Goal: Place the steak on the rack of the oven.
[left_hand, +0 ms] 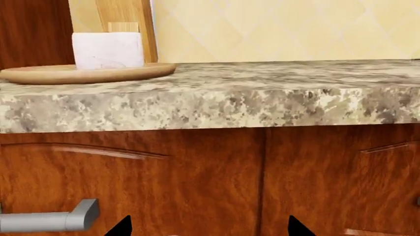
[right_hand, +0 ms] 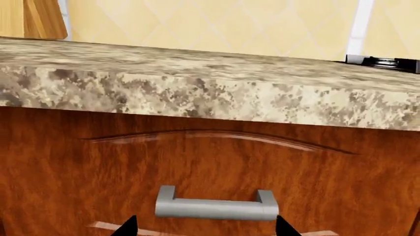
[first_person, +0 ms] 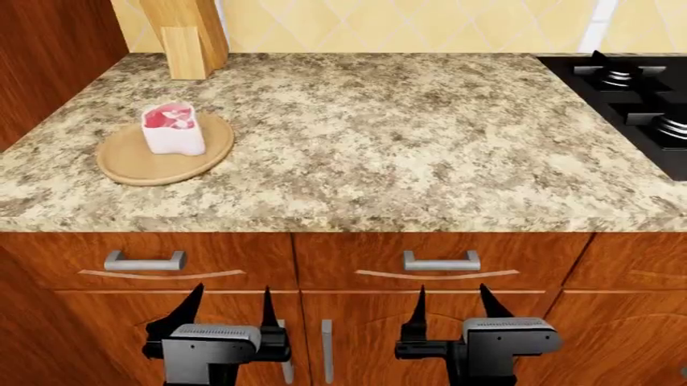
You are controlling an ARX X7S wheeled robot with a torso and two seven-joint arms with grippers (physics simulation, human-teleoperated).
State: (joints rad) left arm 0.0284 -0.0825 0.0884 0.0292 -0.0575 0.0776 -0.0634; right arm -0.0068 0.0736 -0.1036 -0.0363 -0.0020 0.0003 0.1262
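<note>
Pink-topped steak (first_person: 173, 127) sits on the round wooden board (first_person: 137, 167) at the desk's (first_person: 408, 145) left, well beyond the left claw (first_person: 230, 308). Both the left and right claw (first_person: 452, 306) hang low before the drawers, fingers apart, empty.

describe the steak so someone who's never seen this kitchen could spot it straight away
On the speckled granite countertop, look toward its left end, where a round wooden board lies in front of a wooden knife block. The steak sits on that board: a thick chunk, red-pink on top with pale sides.
</note>
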